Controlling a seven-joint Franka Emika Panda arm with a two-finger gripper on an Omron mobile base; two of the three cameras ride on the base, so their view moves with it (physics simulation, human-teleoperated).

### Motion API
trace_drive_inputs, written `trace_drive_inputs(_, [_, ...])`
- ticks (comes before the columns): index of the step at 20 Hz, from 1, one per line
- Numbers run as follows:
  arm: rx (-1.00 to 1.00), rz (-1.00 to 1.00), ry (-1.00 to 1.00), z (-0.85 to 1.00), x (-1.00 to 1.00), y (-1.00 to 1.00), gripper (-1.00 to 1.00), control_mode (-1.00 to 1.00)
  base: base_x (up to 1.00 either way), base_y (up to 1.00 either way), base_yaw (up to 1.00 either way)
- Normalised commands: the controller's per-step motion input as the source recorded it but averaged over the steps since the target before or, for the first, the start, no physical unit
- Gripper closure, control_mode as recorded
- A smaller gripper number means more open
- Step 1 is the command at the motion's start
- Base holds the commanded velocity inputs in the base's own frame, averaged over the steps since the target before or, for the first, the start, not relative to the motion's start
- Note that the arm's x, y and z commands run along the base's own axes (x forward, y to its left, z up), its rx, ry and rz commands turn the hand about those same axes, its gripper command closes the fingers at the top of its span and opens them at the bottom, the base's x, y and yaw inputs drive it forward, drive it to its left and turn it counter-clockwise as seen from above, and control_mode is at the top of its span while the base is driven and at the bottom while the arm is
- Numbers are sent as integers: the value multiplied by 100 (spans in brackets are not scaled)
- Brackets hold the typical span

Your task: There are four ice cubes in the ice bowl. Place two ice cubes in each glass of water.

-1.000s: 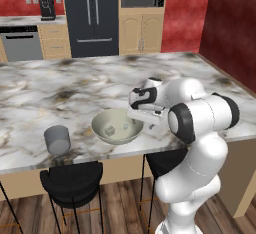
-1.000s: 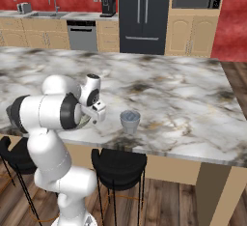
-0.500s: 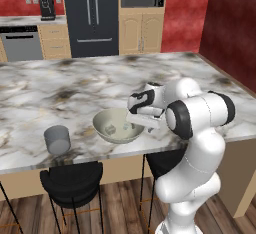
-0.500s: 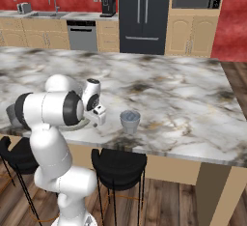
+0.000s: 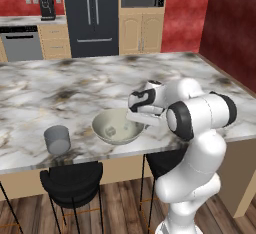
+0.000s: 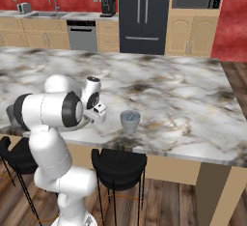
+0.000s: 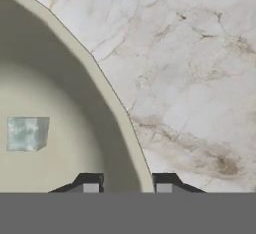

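The cream ice bowl (image 5: 116, 127) sits near the counter's front edge, and its rim (image 7: 107, 85) curves through the hand view. One pale ice cube (image 7: 27, 133) lies on the bowl's floor, left of the fingertips. My gripper (image 5: 134, 119) hangs over the bowl's right rim, closed on it; its two tips (image 7: 127, 185) straddle the bowl's wall. One grey glass (image 5: 57, 139) stands left of the bowl. The other glass (image 6: 130, 121) stands just right of the gripper (image 6: 97, 118) in the right base view. The bowl itself is hidden behind my arm there.
The marble counter (image 5: 75, 85) stretches far behind the bowl. Black stools (image 5: 72, 178) stand under the front edge (image 6: 116, 162). A dark fridge (image 5: 92, 15) and cabinets line the back wall.
The hand has come down a little at the bowl's right rim. Bowl and glasses have not moved.
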Motion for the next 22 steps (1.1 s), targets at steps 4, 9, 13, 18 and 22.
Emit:
trace_drive_inputs(4, [0,4,-18,85,-10,7,100,-100,0,0,0])
trace_drive_inputs(9, [0,15,-32,100,-52,3,100,-100,0,0,0])
trace_drive_inputs(13, [0,23,-39,100,-78,0,100,-100,0,0,0])
trace_drive_inputs(18, [4,16,-47,85,-78,0,100,-100,0,0,0])
trace_drive_inputs(22, [4,1,-16,11,-16,0,100,-100,0,0,0])
